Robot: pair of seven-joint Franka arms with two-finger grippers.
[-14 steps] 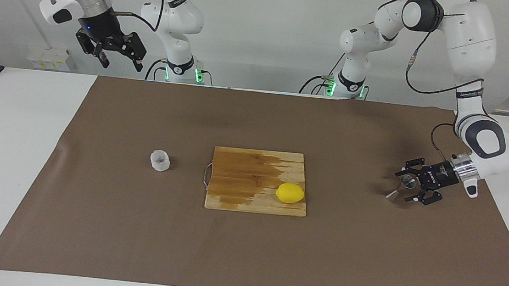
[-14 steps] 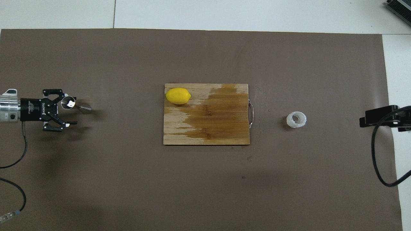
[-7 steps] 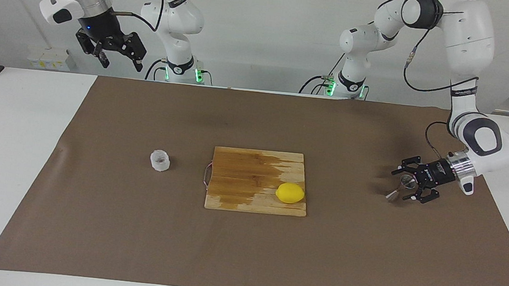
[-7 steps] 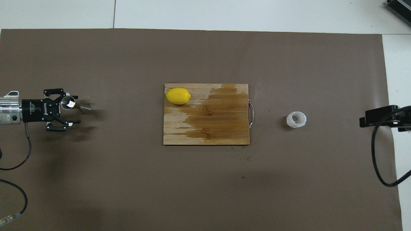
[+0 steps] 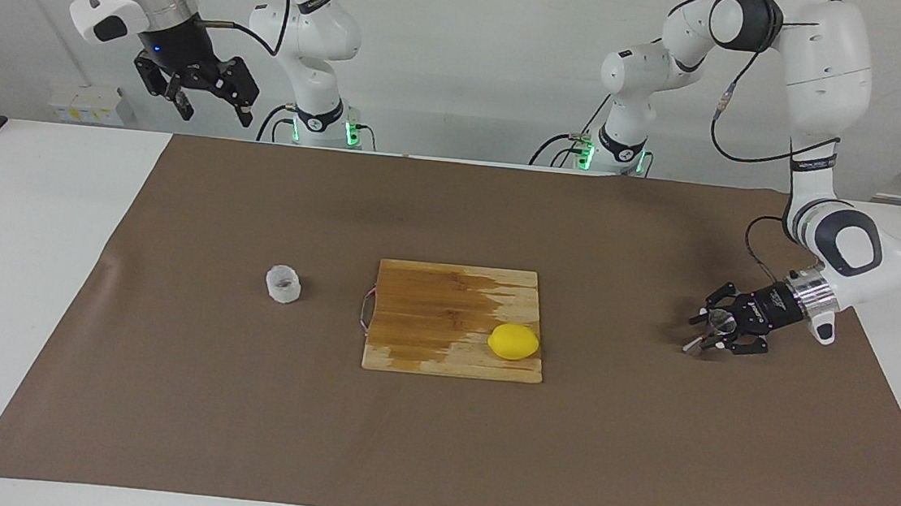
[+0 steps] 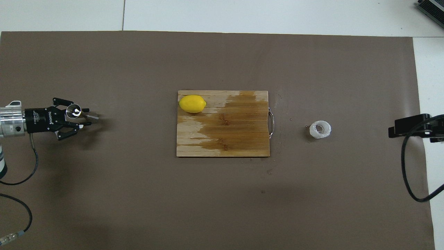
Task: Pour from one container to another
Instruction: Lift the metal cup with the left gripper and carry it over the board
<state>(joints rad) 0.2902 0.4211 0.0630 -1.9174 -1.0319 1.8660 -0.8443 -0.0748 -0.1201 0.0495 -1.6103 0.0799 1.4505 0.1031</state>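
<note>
Two arms at the table, and only one is working. The left gripper (image 5: 711,333) sits low at the left arm's end of the brown mat (image 6: 222,194), its fingers drawn in around the steel jigger (image 6: 80,113), which stands upright, with its upper cone between the fingers and its lower cone on the mat. I'd call that clamped on the jigger, or within a whisker of it.

From above, taking the cutting board (image 5: 442,350) as the clock's centre, the jigger lies out at nine o'clock and the crinkled cup (image 6: 320,129) at three o'clock, well apart from it. A lemon (image 6: 192,103) rests on the board's corner at about ten o'clock. The right gripper (image 5: 205,93) waits high over the table's edge at the right arm's end, fingers spread apart.

My read: this is the pick-up of the receiving vessel. To do it well, the squeeze wants to land at the narrow waist or squarely across the cone, since shiny steel slips. Then lift straight, keep it upright, and set it down near the cup with its mouth level.
</note>
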